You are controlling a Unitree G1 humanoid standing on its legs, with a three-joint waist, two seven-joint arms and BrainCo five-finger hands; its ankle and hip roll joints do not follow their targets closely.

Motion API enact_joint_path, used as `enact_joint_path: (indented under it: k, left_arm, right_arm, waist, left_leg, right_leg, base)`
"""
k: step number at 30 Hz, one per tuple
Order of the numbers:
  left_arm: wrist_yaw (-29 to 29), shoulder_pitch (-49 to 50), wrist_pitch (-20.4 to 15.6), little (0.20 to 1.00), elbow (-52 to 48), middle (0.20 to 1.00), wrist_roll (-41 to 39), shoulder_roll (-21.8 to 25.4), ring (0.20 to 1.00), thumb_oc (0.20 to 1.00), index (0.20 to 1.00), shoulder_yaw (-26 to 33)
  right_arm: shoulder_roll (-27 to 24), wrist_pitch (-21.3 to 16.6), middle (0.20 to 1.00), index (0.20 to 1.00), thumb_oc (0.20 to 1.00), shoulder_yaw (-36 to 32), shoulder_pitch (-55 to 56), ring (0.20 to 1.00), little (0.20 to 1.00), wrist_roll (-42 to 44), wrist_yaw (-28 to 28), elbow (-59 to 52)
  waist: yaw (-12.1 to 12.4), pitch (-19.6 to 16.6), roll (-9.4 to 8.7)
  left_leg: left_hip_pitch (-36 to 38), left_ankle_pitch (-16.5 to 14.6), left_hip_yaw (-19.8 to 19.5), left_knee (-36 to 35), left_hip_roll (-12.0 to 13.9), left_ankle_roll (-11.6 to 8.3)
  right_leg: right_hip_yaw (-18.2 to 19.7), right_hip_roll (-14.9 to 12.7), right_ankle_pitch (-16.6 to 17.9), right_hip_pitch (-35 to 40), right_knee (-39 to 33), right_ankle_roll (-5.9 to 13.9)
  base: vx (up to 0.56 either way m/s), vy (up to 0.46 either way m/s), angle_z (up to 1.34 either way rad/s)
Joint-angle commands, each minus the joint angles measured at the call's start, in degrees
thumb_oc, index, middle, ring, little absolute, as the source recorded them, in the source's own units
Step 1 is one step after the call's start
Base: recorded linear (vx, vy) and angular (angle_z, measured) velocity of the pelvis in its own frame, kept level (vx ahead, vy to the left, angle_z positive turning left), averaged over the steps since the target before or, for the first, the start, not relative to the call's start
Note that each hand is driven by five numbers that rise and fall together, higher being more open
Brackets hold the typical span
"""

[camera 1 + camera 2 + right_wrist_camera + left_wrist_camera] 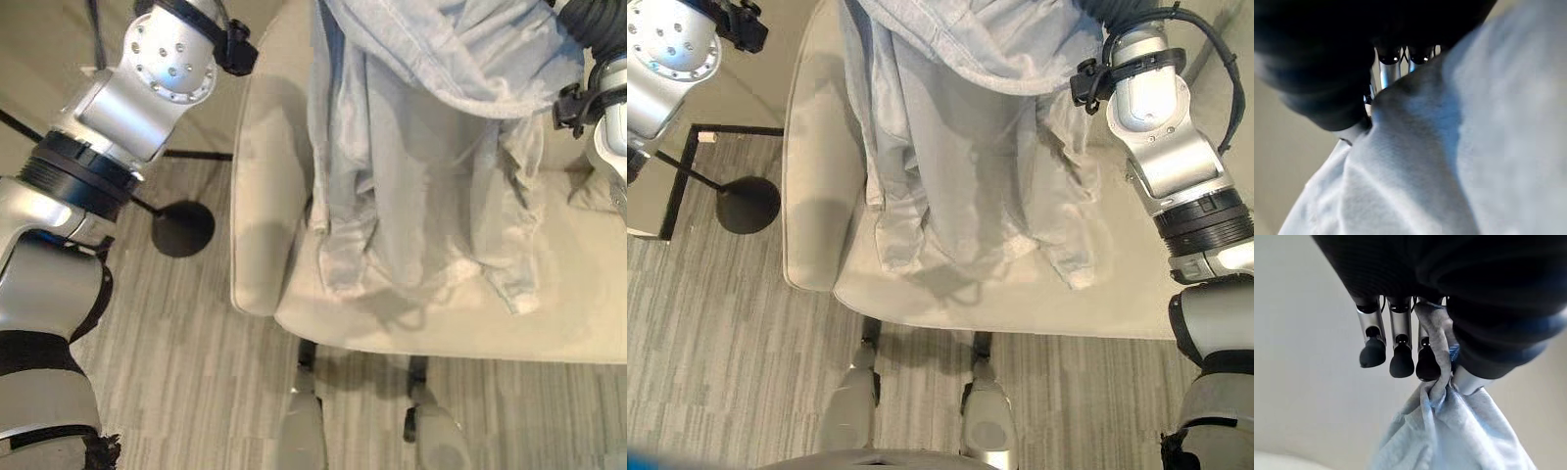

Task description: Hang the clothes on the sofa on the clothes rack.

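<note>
A light grey hooded garment hangs in the air over the beige sofa, its hem and sleeves trailing onto the seat. Both of my arms reach up past the top of the eye views, one at each side of the garment. In the left wrist view my left hand pinches a twisted strip of the cloth between its fingers and thumb. In the right wrist view my right hand is bunched into the grey cloth, which covers most of its fingers.
The sofa's left armrest stands beside the hanging cloth. A black round base with thin black rods sits on the wood-patterned floor to the sofa's left. The floor runs in front of the sofa.
</note>
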Motion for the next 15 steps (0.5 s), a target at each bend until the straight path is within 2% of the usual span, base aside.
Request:
enact_joint_path:
  k: [1,5,7,8,11,14,15]
  left_arm:
    - [0.78,5.91,-1.24,0.2,3.38,0.2,2.02,-0.5,0.2,0.2,0.2,1.96]
    - [0.12,8.68,-0.68,0.2,0.97,0.2,3.18,0.63,0.2,0.2,0.2,4.09]
    - [-0.3,10.24,-0.48,0.2,-0.05,0.2,3.58,1.13,0.2,0.2,0.2,5.17]
    - [-0.44,10.5,-0.4,0.2,-0.31,0.2,3.76,1.18,0.2,0.2,0.2,5.42]
    - [-0.38,12.36,-0.49,0.2,-0.54,0.2,4.78,1.17,0.2,0.2,0.2,7.71]
    - [-0.32,12.49,-0.4,0.2,-0.79,0.2,5.2,1.42,0.2,0.2,0.2,8.2]
    - [-0.08,12.63,-0.27,0.2,-0.82,0.2,5.29,1.26,0.2,0.2,0.2,8.84]
  right_arm:
    - [1.52,-1.98,0.2,0.2,0.2,-2.64,4.66,0.2,0.2,-2.87,-1.18,1.55]
    - [1.14,-1.16,0.2,0.2,0.2,-3.99,5.34,0.2,0.2,-4.11,-0.98,2.05]
    - [1.07,-0.19,0.2,0.2,0.2,-4.18,4.55,0.2,0.2,-5.33,-1.19,3.0]
    - [1.13,0.09,0.2,0.2,0.2,-4.15,4.41,0.2,0.2,-5.64,-1.05,3.21]
    - [1.38,0.62,0.2,0.2,0.2,-4.51,3.05,0.2,0.2,-7.58,-2.08,4.61]
    - [1.11,0.86,0.2,0.2,0.2,-4.11,2.27,0.2,0.2,-8.22,-2.08,4.98]
    - [0.41,1.07,0.2,0.2,0.2,-3.57,1.77,0.2,0.2,-8.49,-2.0,5.09]
  waist:
    - [3.06,-11.49,-3.11]
    - [4.06,-12.93,-4.5]
    - [4.7,-13.91,-5.0]
    - [4.84,-14.2,-5.05]
    - [5.76,-14.4,-5.15]
    - [6.1,-14.38,-4.92]
    - [6.11,-14.37,-4.49]
  left_leg:
    - [7.29,-8.02,6.11,0.84,1.5,-0.48]
    - [8.23,-11.48,5.05,4.56,-0.26,1.42]
    - [9.28,-13.13,4.69,5.56,-2.02,2.72]
    - [9.69,-13.31,4.64,5.39,-2.5,3.04]
    - [10.63,-12.79,4.92,4.48,-4.63,4.34]
    - [11.05,-12.24,4.87,3.84,-5.11,4.77]
    - [11.89,-11.76,4.78,2.52,-6.28,5.59]
  right_leg:
    - [0.85,-4.22,-1.92,0.96,0.49,5.01]
    - [0.39,-5.71,-1.45,3.59,0.89,5.18]
    - [0.07,-7.15,0.91,4.39,1.64,5.18]
    - [0.08,-7.53,1.73,4.49,1.7,5.18]
    - [-1.1,-9.78,7.51,3.44,3.85,5.18]
    - [-1.77,-10.03,6.5,3.21,5.14,5.18]
    - [-1.43,-8.88,1.94,3.55,8.36,5.18]
  base:
    - [0.08,0.182,0.06]
    - [0.06,0.179,0.16]
    - [0.05,0.288,0.34]
    - [0.01,0.232,0.06]
    - [-0.05,0.219,0.1]
    - [-0.03,0.198,0.12]
    - [0.0,0.274,0.07]
